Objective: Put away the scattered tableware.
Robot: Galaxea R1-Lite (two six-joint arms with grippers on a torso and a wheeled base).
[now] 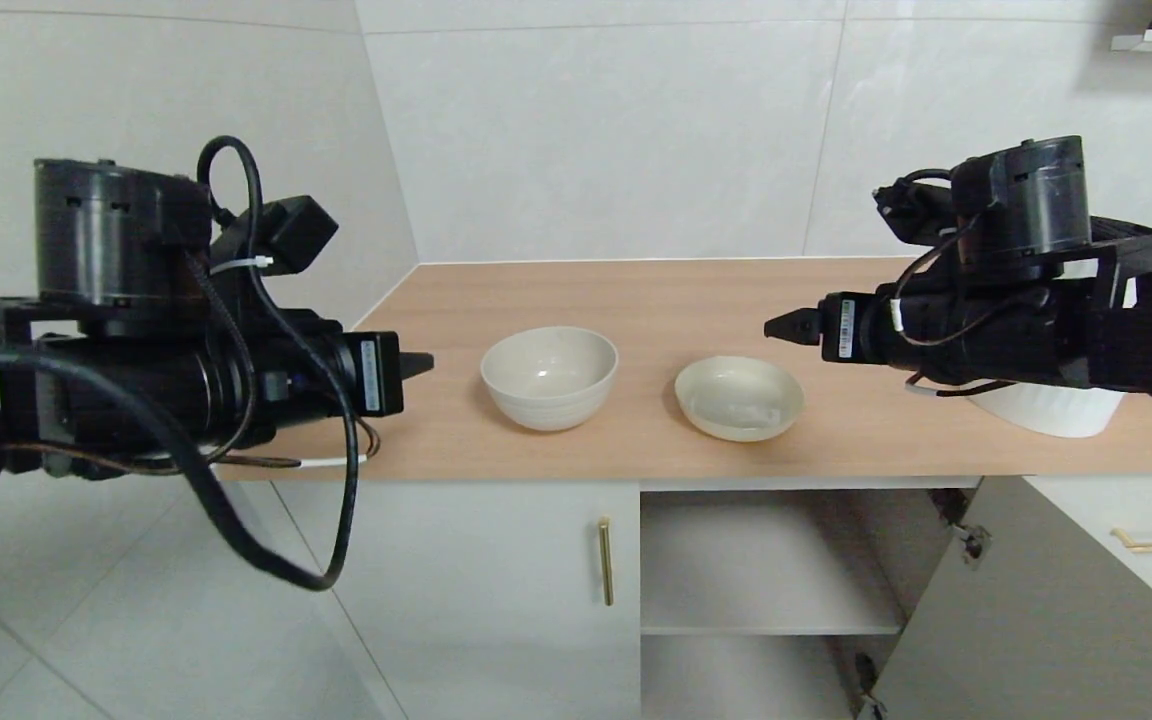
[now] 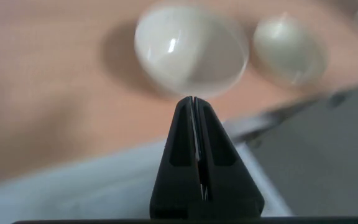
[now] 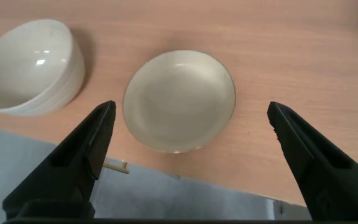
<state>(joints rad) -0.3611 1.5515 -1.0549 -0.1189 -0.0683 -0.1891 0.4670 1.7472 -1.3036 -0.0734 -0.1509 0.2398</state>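
Wooden counter point(image 1: 676, 300) carries three pieces: one deep bowl point(image 1: 549, 377), one shallow dish point(image 1: 739, 397) beside it, and one larger white bucket point(image 1: 1046, 415) behind the right arm point(image 1: 1151, 345). Right gripper point(image 1: 779, 326) hovers near the dish, jaws wide and empty, likely lining up a grasp. Left gripper point(image 1: 420, 365) hangs near the deep bowl, jaws closed, empty. One open cupboard point(image 1: 756, 560) below likely awaits them.

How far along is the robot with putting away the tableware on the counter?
Done: the cabinet door below the counter stands open. In hand: nothing; the right claw is open, aimed at the shallow dish, and the left claw is shut, near the deep bowl. Left: both pieces sit on the counter and need to be put away, probably onto the cabinet shelf.
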